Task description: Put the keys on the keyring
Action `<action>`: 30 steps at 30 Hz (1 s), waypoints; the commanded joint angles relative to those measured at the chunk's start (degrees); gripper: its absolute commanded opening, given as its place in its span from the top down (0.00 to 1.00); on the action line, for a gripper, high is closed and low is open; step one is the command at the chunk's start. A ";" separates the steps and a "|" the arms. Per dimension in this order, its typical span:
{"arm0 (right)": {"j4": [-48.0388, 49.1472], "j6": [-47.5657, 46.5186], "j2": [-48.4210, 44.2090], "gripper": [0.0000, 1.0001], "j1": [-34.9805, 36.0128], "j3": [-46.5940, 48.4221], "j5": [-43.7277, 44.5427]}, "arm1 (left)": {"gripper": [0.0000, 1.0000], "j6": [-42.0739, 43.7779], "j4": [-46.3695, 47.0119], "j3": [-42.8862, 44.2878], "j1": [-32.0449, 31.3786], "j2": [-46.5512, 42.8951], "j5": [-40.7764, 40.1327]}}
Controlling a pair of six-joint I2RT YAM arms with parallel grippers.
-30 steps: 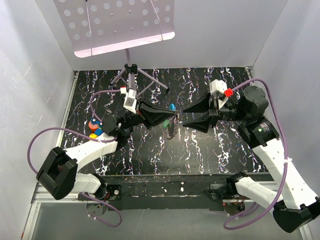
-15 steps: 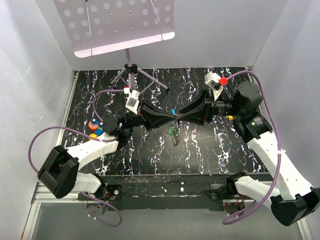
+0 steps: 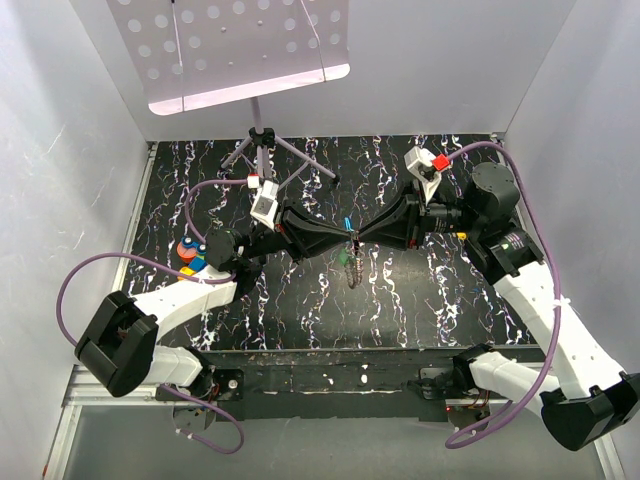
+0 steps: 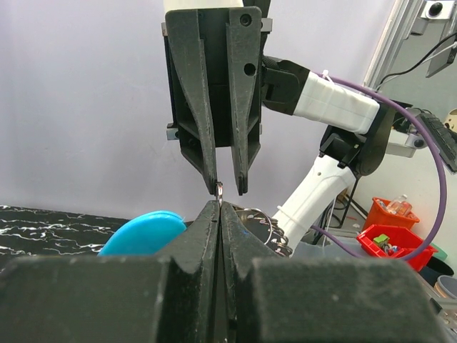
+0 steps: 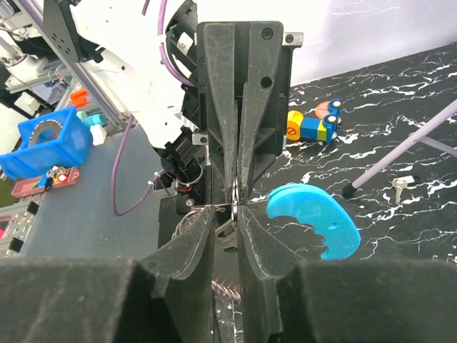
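Now one keyring point(image 5: 308, 214) hangs in clenched left fingers point(image 4: 203, 230); right fingers point(image 4: 202, 143), narrower than before, straddle it unclosed; one key point(image 5: 398, 187) lies beyond.

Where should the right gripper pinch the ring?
On the short arc of the ring showing past the left gripper's shut tips, coming head-on from opposite. It stands nearly edge-on between the right gripper's fingers, so the pads would meet its flat faces.
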 commanded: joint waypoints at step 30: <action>-1.11 3.32 1.17 0.99 -0.31 2.00 -1.36 | 1.00 -1.13 10.91 0.49 1.17 -4.49 -3.49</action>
